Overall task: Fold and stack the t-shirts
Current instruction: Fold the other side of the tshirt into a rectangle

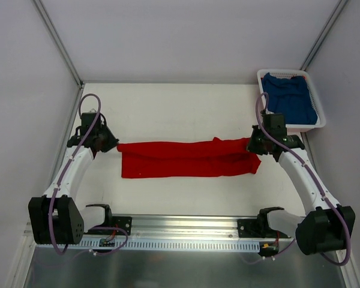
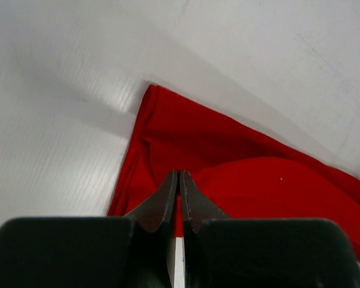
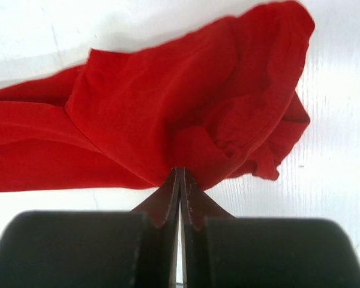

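Pinches the red t-shirt (image 1: pixel 186 159), spread lengthwise on the table (image 1: pixel 168 108), at both ends, with left gripper (image 2: pixel 179 177) and right gripper (image 3: pixel 180 174) closed tight on cloth. Likely handles limp and light (blue t-shirt (image 1: pixel 291 99) in the basket (image 1: pixel 305 127) likewise); best held at corners.

No legible text or labels anywhere.

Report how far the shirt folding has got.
Done: the red t-shirt lies as a long folded band across the table. In hand: the left end effector and right end effector each pinch one end of it. Left: finishing that fold, then the blue t-shirt, crumpled in the basket; nothing stacked yet.
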You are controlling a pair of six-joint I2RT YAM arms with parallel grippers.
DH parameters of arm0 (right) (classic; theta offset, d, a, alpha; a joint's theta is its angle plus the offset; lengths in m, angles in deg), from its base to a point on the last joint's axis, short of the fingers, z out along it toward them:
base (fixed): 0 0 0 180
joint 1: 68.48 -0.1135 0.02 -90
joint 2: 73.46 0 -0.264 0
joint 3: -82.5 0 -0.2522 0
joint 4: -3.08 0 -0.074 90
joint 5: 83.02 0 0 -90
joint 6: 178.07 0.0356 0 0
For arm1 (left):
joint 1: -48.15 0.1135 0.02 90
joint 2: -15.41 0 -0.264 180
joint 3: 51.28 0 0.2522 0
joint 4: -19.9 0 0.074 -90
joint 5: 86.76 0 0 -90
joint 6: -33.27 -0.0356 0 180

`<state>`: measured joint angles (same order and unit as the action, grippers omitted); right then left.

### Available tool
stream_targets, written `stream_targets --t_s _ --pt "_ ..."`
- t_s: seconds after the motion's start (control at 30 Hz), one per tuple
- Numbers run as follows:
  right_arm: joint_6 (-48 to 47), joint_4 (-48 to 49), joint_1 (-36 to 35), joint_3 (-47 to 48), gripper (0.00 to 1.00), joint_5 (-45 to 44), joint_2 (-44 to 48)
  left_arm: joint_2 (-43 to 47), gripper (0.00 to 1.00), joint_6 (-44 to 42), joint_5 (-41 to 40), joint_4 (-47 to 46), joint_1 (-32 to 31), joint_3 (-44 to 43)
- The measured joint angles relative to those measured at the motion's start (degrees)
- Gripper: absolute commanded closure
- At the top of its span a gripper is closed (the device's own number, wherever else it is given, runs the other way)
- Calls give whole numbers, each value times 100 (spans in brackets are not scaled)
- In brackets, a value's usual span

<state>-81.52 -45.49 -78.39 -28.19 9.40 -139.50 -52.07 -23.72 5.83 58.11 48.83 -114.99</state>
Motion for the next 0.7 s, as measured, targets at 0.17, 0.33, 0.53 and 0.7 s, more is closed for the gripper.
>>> stream_targets --t_s 0.17,0.33,0.53,0.7 --pt "120 -4 0 -321 100 31 140 146 100 39 28 33 0 302" --pt "249 20 0 -625 100 96 258 358 100 57 46 37 0 564" --pt "382 66 0 -892 100 140 378 643 100 85 63 50 -107 894" --pt "505 83 0 -1104 100 140 516 839 100 101 170 120 -186 1152"
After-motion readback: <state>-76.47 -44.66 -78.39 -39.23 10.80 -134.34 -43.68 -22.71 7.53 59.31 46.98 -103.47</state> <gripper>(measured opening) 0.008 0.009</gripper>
